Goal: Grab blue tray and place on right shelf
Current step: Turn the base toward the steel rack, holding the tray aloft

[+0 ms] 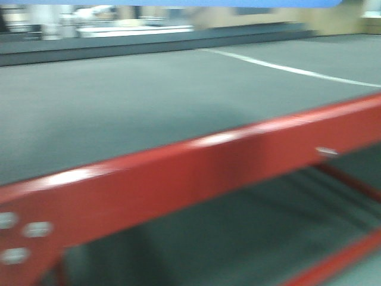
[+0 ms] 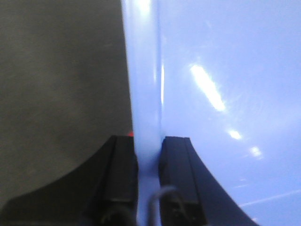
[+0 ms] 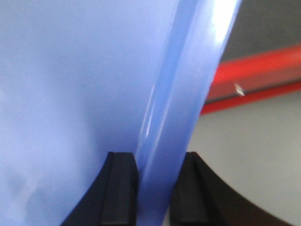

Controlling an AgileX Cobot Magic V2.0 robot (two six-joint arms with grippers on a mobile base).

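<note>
The blue tray fills both wrist views: its glossy floor point(image 2: 235, 70) and rim point(image 2: 143, 70) in the left wrist view, its floor point(image 3: 70, 94) and rim point(image 3: 188, 84) in the right wrist view. My left gripper point(image 2: 148, 155) is shut on the tray's left rim, one black finger on each side. My right gripper point(image 3: 154, 174) is shut on the tray's right rim the same way. A strip of the tray's edge point(image 1: 178, 2) runs along the top of the front view. The right shelf is out of view.
The red-framed table point(image 1: 196, 173) with its dark mat point(image 1: 119, 101) lies ahead and below, blurred by motion. A white line point(image 1: 286, 68) crosses the mat. The red frame also shows beside the tray in the right wrist view point(image 3: 263, 75). Grey floor point(image 3: 254, 155) lies below.
</note>
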